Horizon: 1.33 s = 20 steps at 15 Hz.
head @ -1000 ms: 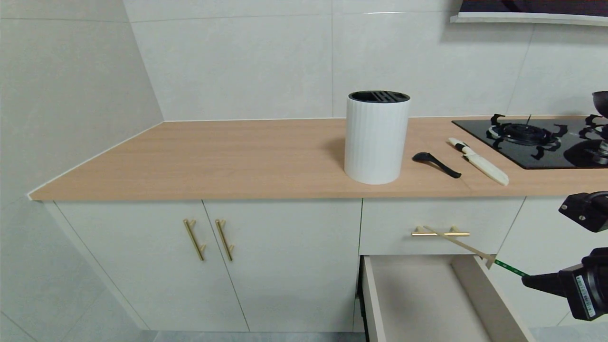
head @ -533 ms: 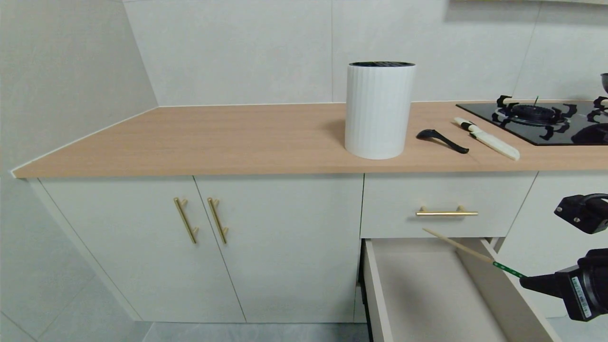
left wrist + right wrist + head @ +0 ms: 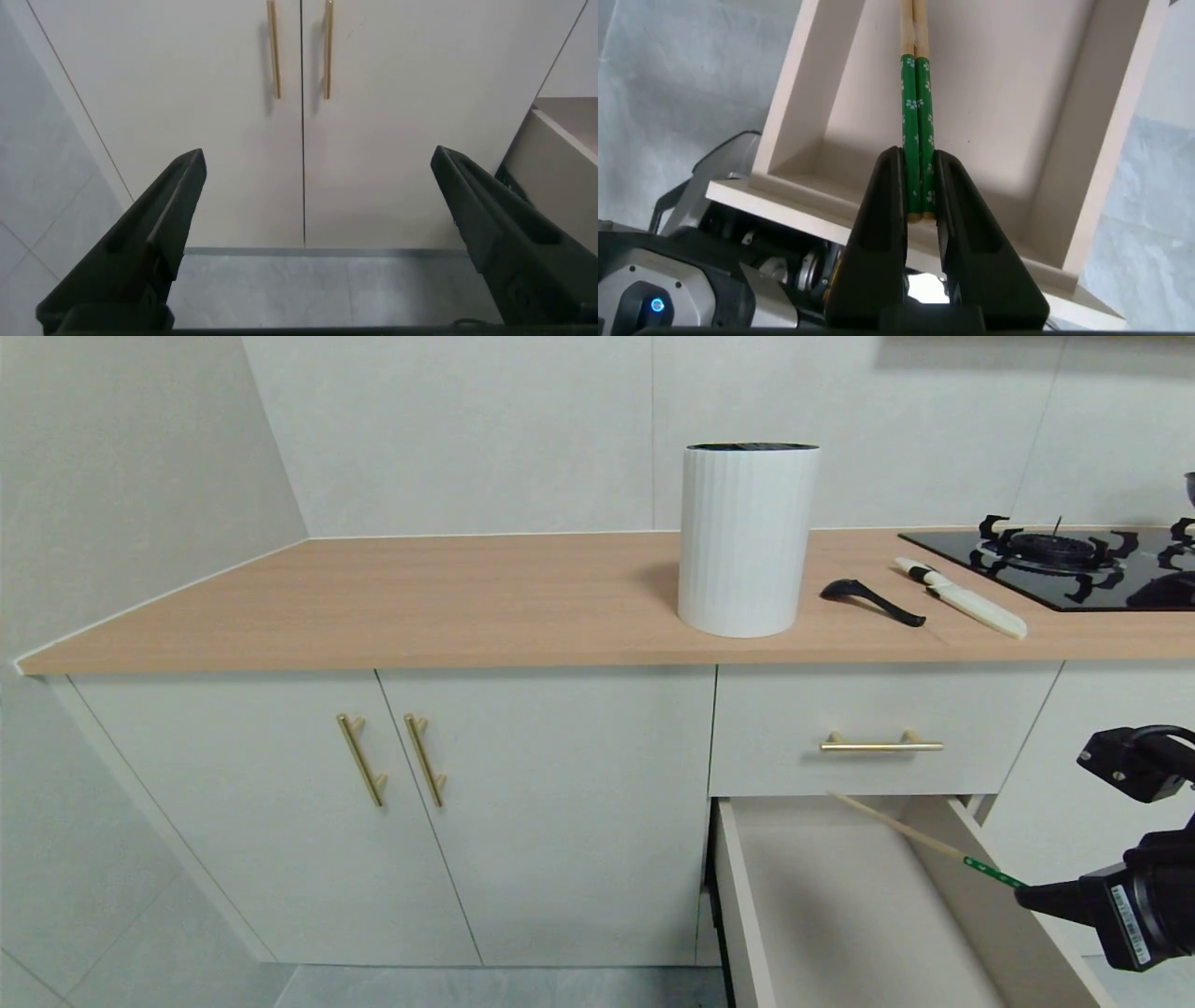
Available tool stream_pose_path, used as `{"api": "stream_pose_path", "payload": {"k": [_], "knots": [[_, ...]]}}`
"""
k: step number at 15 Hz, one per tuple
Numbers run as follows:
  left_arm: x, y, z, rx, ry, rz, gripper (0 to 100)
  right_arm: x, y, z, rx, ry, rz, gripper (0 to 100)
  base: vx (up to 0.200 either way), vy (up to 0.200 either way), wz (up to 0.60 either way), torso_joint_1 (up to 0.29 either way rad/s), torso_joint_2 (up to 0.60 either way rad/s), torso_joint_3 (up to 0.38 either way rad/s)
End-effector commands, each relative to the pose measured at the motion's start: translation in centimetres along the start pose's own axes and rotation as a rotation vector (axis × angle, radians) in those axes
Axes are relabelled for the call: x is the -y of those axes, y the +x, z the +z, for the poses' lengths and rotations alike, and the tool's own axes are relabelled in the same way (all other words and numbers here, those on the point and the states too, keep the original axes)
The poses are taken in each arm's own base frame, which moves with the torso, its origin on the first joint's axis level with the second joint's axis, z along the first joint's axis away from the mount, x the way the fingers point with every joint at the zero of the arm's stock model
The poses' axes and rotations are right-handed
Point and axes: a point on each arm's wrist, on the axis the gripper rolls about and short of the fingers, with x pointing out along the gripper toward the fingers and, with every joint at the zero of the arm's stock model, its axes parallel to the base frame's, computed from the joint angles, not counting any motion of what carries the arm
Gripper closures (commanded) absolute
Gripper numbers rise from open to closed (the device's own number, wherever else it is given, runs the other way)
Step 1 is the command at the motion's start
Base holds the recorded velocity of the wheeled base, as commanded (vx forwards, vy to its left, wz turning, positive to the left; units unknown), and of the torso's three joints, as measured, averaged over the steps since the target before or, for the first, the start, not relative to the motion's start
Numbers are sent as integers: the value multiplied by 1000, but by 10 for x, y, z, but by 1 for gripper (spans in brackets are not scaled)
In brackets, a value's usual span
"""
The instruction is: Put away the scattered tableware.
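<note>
- Where the right wrist camera looks past its own fingers, we see the right tool (image 3: 918, 163) clamped on a pair of chopsticks (image 3: 915, 93), pinching their green patterned ends. The pale shafts run out of that picture, so their tips are cut off there.
- From the head view, the right tool (image 3: 1022, 894) sits low on the robot's right. Its body is cut by the picture's edge. The chopsticks (image 3: 910, 833) slant up and away from it, over the open drawer (image 3: 739, 896).
- We cannot tell whether their tips touch the drawer or hang above it. The drawer's front end is cut off by the lower edge of the head view.
- On the other side, the left tool (image 3: 318, 159) has its jaws spread wide with nothing between them. It faces the double cabinet doors (image 3: 392, 103), which are shut, with two upright gold handles.
- Just above the open drawer, a second drawer (image 3: 878, 709) is closed, with a level gold handle.
- Farther back, on the worktop (image 3: 420, 607), a white ribbed holder (image 3: 750, 537) stands upright. We see its dark top almost edge-on, so its inside is hidden.
- To the right of the holder lie a black spoon (image 3: 868, 599) and then a knife (image 3: 962, 599), near each other but apart. We cannot tell whether the knife's cream length is bare blade or a sheath.
- Beyond the knife, a black gas hob (image 3: 1055, 565) runs off the right edge.
</note>
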Motion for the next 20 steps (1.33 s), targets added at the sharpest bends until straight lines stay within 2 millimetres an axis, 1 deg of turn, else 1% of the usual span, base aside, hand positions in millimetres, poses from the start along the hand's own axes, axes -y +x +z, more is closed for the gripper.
{"api": "stream_pose_path", "payload": {"k": [1,3,7,9,13,17,18,19,20], "knots": [[0,0,0,-1,0,0,0,0,3,0,-13,2,0,100,0,0,0,0,0,0],[0,0,0,-1,-2,0,0,0,5,0,-21,3,0,100,0,0,0,-71,203,154],[0,0,0,-1,0,0,0,1,10,0,-41,4,2,100,0,0,0,-117,399,283],[0,0,0,-1,0,0,0,1,17,2,-67,5,1,100,0,0,0,-51,225,161],[0,0,0,-1,0,0,0,3,33,7,-69,7,0,100,0,0,0,-12,38,18],[0,0,0,-1,0,0,0,6,69,15,-88,7,0,100,0,0,0,0,0,0],[0,0,0,-1,0,0,0,3,88,24,-76,-4,9,100,0,0,0,0,0,0],[0,0,0,-1,0,0,0,-3,104,24,-110,-11,16,100,0,0,0,0,0,0],[0,0,0,-1,0,0,0,-3,113,28,-125,10,0,100,0,0,0,0,0,0]]}}
